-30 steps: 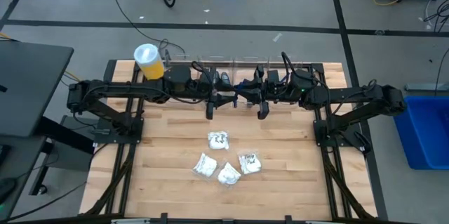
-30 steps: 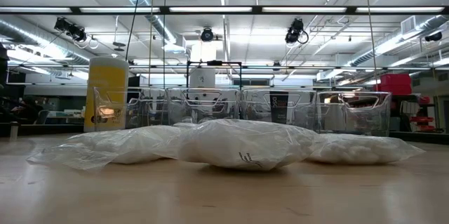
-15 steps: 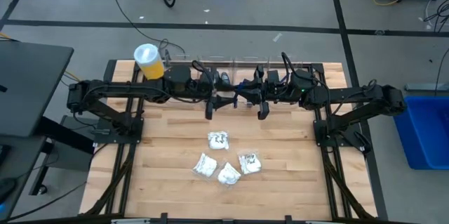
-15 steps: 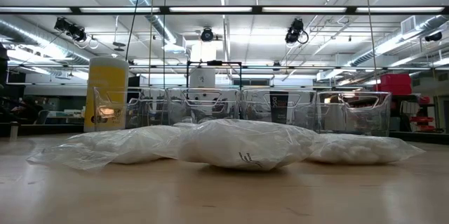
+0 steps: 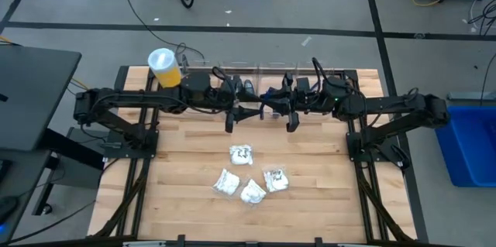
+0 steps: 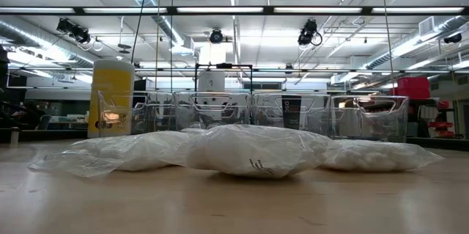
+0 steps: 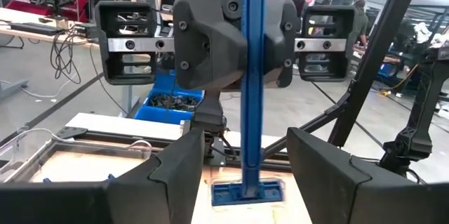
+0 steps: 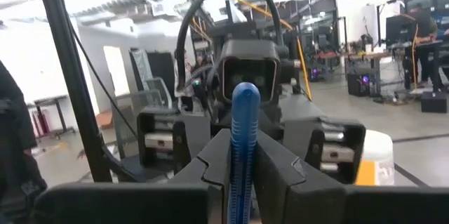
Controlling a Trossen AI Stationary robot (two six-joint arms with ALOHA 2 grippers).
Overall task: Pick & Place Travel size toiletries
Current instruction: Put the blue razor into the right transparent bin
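A thin blue razor (image 7: 251,76) stands upright in the air over the table's far half, head (image 7: 245,192) down, with my right gripper (image 8: 243,175) shut on it. My left gripper (image 7: 245,182) faces it from the table's left. Its fingers are open and stand on either side of the razor's lower part without visibly touching it. In the high view the two grippers meet nose to nose, left gripper (image 5: 249,112) and right gripper (image 5: 274,112). Several white plastic packets (image 5: 246,176) lie flat on the wood in the middle of the table. My right gripper pinches the razor's handle (image 8: 243,150) between its two fingers, partway along its length. The fingers come level from the table's right and lie across the handle. The razor is lifted clear and upright, its rounded handle end (image 8: 245,94) above the fingers and its head below them.
A tall yellow cylinder with a white lid (image 5: 164,67) stands at the far left corner. A row of clear bins (image 5: 263,69) runs along the far edge. A blue tub (image 5: 473,142) sits off the table's right side. The strip along the table's near edge is bare wood.
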